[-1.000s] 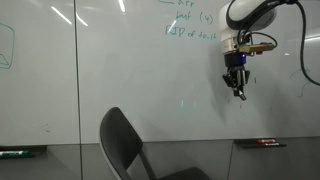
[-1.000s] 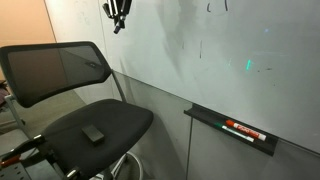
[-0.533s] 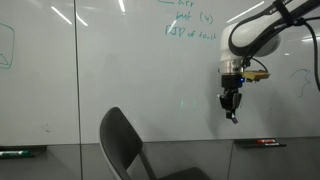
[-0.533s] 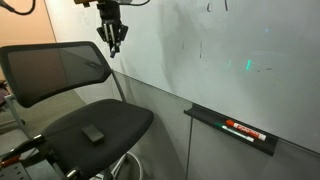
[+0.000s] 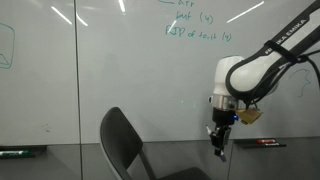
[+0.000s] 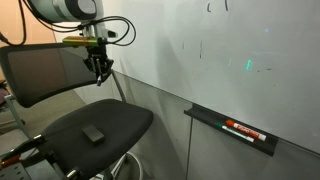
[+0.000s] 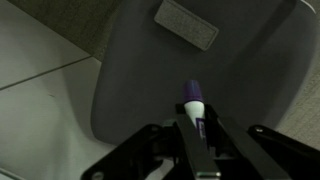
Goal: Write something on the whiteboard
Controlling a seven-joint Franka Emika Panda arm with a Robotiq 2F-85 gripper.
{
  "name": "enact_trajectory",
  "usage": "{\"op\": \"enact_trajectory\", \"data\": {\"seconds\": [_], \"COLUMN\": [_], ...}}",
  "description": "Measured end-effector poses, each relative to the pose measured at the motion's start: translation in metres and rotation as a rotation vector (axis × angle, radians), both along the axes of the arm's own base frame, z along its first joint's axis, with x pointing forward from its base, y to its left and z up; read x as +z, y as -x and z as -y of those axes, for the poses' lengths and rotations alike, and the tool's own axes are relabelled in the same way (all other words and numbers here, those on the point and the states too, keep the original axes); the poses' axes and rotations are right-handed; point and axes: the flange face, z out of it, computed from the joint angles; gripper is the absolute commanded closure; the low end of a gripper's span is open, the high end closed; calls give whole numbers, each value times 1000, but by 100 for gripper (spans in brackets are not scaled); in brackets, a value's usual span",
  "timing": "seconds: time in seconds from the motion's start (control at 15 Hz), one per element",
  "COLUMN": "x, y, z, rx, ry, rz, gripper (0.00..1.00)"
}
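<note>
The whiteboard (image 5: 110, 60) stands upright and runs wall-wide, with green writing near the top and a ledge (image 6: 215, 122) holding a red marker (image 6: 243, 130) along the bottom. In front of it is a chair (image 6: 110, 125) with an eraser (image 7: 187, 24) on the seat. The gripper (image 5: 220, 148) hangs low by the board, jaws closed on a purple-tipped pen (image 7: 193, 100) aimed at the seat.
</note>
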Motion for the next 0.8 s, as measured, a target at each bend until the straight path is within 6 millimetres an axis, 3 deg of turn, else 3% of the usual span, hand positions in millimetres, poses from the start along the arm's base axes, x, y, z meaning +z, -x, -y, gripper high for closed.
{"op": "enact_trajectory", "data": {"seconds": [0.6,0.67,0.8], "x": [-123,-131,-141], "y": [34,37,38], "z": [-50,-53,-56], "rx": [121,127,131], "ry": [-51,-58,-68], "rz": [-90,-92,-91], "gripper": [90,53,48]}}
